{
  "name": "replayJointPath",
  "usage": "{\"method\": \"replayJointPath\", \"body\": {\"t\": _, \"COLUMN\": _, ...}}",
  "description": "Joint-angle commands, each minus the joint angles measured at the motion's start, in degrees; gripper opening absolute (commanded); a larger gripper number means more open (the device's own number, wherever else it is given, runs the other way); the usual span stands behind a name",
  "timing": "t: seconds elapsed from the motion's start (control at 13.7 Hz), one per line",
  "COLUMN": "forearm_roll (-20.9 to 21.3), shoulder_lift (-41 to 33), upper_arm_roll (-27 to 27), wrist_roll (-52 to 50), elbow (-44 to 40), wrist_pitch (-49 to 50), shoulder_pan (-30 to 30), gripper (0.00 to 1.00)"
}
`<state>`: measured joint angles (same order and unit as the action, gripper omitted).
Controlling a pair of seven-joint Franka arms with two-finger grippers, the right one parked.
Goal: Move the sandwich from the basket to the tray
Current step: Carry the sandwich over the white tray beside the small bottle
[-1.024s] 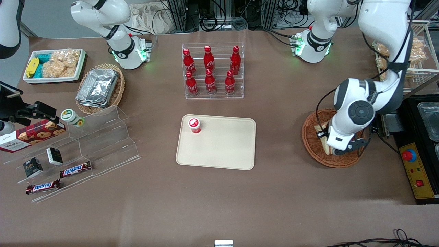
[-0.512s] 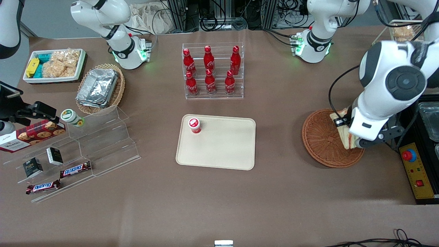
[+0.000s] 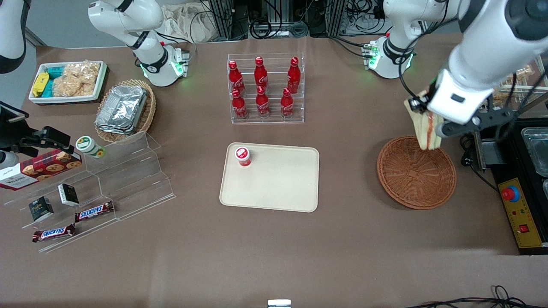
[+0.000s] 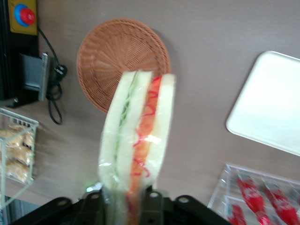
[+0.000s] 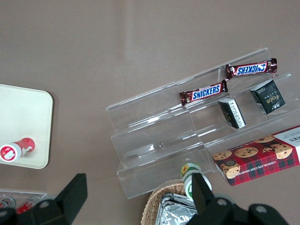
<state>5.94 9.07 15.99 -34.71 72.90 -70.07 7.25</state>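
My left gripper [image 3: 421,116] is shut on the sandwich [image 3: 426,129], a pale white wedge with a red-orange and green filling stripe, and holds it high in the air above the basket's edge farther from the front camera. In the left wrist view the sandwich [image 4: 137,140] hangs between my fingers [image 4: 152,206], with the basket [image 4: 123,61] far below it. The reddish-brown wicker basket [image 3: 416,172] sits empty on the table at the working arm's end. The beige tray [image 3: 278,184] lies at the table's middle, also seen in the left wrist view [image 4: 269,108].
A small red-capped bottle [image 3: 242,156] lies on the tray's corner. A clear rack of red cola bottles [image 3: 265,87] stands farther from the camera than the tray. An emergency-stop box [image 3: 518,211] and a white wire basket of bread stand to the right of the wicker basket.
My gripper has lifted the sandwich out of the basket and carried it up and away from the front camera. The basket is now empty.
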Motion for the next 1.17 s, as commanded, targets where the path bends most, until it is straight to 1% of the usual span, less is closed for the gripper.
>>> {"method": "replayJointPath", "body": {"t": 0.0, "forearm_roll": -0.5, "shoulder_lift": 1.7, "upper_arm_roll": 7.5, "wrist_roll": -11.0, "elbow": -4.9, "wrist_pitch": 2.1, "shoulder_pan": 0.3, "gripper": 0.28}}
{"method": "replayJointPath", "body": {"t": 0.15, "forearm_roll": -0.4, "shoulder_lift": 3.2, "upper_arm_roll": 13.3, "wrist_roll": -18.3, "elbow": -5.0, "wrist_pitch": 0.7, "shoulder_pan": 0.3, "gripper": 0.27}}
{"method": "replayJointPath", "body": {"t": 0.29, "forearm_roll": -0.5, "shoulder_lift": 6.6, "upper_arm_roll": 17.1, "wrist_roll": -23.8, "elbow": -4.6, "wrist_pitch": -4.8, "shoulder_pan": 0.3, "gripper": 0.27}}
{"method": "replayJointPath", "body": {"t": 0.44, "forearm_roll": 0.0, "shoulder_lift": 11.6, "upper_arm_roll": 19.8, "wrist_roll": -27.1, "elbow": -4.3, "wrist_pitch": -10.0, "shoulder_pan": 0.3, "gripper": 0.28}}
{"method": "replayJointPath", "body": {"t": 0.59, "forearm_roll": 0.3, "shoulder_lift": 15.7, "upper_arm_roll": 20.0, "wrist_roll": -27.8, "elbow": -1.4, "wrist_pitch": -16.9, "shoulder_pan": 0.4, "gripper": 0.28}}
{"method": "replayJointPath", "body": {"t": 0.73, "forearm_roll": 0.8, "shoulder_lift": 19.3, "upper_arm_roll": 20.0, "wrist_roll": -29.0, "elbow": 2.8, "wrist_pitch": -26.3, "shoulder_pan": 0.4, "gripper": 0.28}}
{"method": "replayJointPath", "body": {"t": 0.8, "forearm_roll": 1.6, "shoulder_lift": 21.8, "upper_arm_roll": 20.0, "wrist_roll": -29.5, "elbow": 3.8, "wrist_pitch": -29.9, "shoulder_pan": 0.5, "gripper": 0.28}}
{"method": "replayJointPath", "body": {"t": 0.95, "forearm_roll": 6.0, "shoulder_lift": 28.1, "upper_arm_roll": 19.3, "wrist_roll": -31.0, "elbow": 3.8, "wrist_pitch": -33.7, "shoulder_pan": 4.9, "gripper": 0.28}}
{"method": "replayJointPath", "body": {"t": 1.1, "forearm_roll": 9.0, "shoulder_lift": 33.8, "upper_arm_roll": 19.0, "wrist_roll": -33.4, "elbow": 3.9, "wrist_pitch": -39.7, "shoulder_pan": 5.6, "gripper": 0.28}}
